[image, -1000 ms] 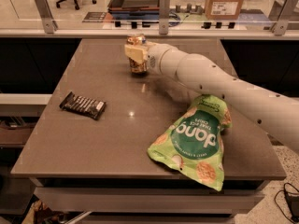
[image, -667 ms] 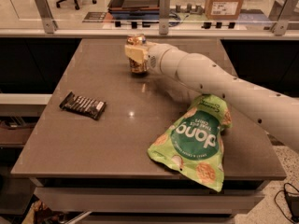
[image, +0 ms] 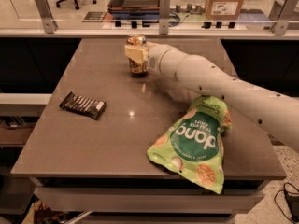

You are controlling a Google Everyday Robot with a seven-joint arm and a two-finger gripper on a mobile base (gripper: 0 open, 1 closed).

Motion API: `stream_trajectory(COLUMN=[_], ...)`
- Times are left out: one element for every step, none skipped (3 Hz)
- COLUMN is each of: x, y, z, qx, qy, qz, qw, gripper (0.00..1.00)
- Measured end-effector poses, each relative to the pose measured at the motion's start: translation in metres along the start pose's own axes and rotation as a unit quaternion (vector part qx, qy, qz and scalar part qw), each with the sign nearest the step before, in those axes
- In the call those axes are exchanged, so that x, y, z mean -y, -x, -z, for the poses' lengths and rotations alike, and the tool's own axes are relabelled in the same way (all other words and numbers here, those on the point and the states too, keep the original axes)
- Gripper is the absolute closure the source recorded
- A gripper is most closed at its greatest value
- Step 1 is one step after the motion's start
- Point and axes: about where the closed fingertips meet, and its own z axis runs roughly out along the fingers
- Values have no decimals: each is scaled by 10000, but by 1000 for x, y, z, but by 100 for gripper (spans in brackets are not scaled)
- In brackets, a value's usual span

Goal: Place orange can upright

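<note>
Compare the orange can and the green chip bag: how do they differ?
The orange can stands upright near the table's far edge; the green chip bag lies flat at its near right corner. The can is small and cylindrical; the bag is far larger and crumpled. The hand is at the can's upper part, well away from the bag. Both rest on the same table.

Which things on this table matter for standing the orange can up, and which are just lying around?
Job: orange can, upright at the far end of the table; gripper at the can.
Lying about: green chip bag; dark candy bar wrapper.
</note>
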Motion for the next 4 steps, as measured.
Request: stream_trajectory(x=[0,-1,-1,-1], y=[2,3,3,3], z=[0,0,0,1], qx=[0,0,0,0], qy=[0,0,0,-1], qz=[0,0,0,0], qw=[10000,10000,10000,10000], gripper=[100,100,100,100])
